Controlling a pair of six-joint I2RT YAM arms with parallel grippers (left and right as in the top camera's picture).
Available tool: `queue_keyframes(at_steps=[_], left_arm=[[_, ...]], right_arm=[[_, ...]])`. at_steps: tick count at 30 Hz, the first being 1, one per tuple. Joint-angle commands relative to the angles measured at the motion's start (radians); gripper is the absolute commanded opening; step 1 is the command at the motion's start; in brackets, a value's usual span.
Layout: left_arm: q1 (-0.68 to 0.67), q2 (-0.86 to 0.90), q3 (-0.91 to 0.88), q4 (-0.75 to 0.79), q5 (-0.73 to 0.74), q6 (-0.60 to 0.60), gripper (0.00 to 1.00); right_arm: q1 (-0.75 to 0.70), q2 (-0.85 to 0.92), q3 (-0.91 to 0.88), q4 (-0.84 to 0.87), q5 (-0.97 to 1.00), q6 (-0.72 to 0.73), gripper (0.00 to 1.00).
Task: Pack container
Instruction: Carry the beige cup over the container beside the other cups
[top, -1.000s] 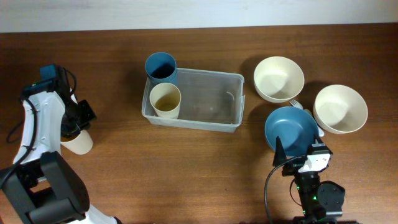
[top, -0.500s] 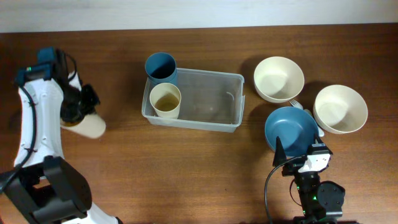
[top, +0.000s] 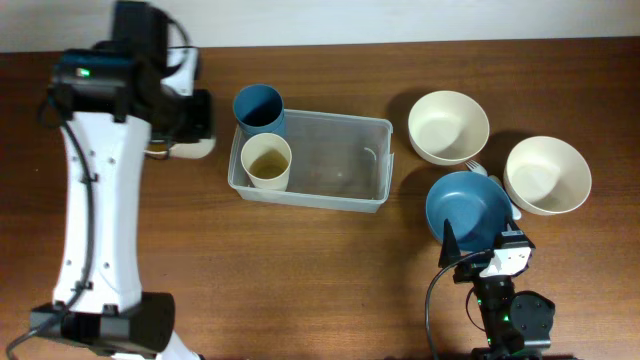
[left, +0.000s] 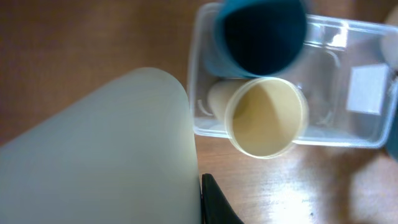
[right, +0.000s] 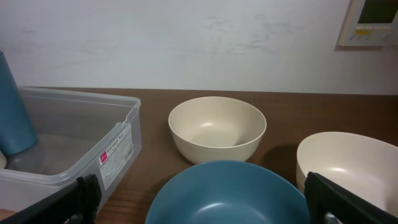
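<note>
The clear plastic container (top: 352, 160) lies at the table's middle, long side left to right. A blue cup (top: 259, 108) and a cream cup (top: 266, 161) stand in its left end, both also in the left wrist view, blue cup (left: 261, 31) above cream cup (left: 266, 118). My left gripper (top: 188, 122) hovers just left of the container, shut on another cream cup (left: 93, 155) held on its side; one black finger (left: 217, 205) presses its wall, the other is hidden. My right gripper (right: 205, 208) stands open in front of a blue bowl (right: 224, 193), holding nothing.
Two cream bowls (top: 448, 126) (top: 547, 175) sit right of the container, with the blue bowl (top: 468, 208) in front of them. A wall runs along the table's far edge. Bare wood lies in front of the container.
My left arm has swung from the table's left edge up and right toward the container, carrying the cream cup. The right arm has not moved.
</note>
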Motion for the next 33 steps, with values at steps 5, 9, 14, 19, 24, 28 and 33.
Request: queue_keyframes(at_steps=[5,9,14,19,24,28,33], left_arm=[[-0.216,-0.047,0.029,-0.011,-0.132,0.046,0.02],[-0.29,-0.047,0.027,0.004,-0.168,0.053,0.02],[-0.34,-0.043,0.015,0.029,-0.173,0.053,0.02],[-0.345,-0.018,0.008,0.036,-0.179,0.052,0.02],[-0.354,0.027,0.005,0.027,-0.175,0.052,0.02],[-0.381,0.047,0.005,0.024,-0.175,0.052,0.02],[-0.422,0.05,0.005,0.022,-0.182,0.052,0.02]], right_arm=[[0.005,-0.009,-0.005,-0.005,0.005,0.004,0.99],[0.005,-0.009,-0.005,-0.005,0.005,0.004,0.99],[0.005,-0.009,-0.005,-0.005,0.005,0.004,0.99],[0.005,-0.009,-0.005,-0.005,0.005,0.004,0.99],[0.005,-0.009,-0.005,-0.005,0.005,0.004,0.99],[0.005,-0.009,-0.005,-0.005,0.005,0.004,0.99],[0.005,-0.009,-0.005,-0.005,0.005,0.004,0.99]])
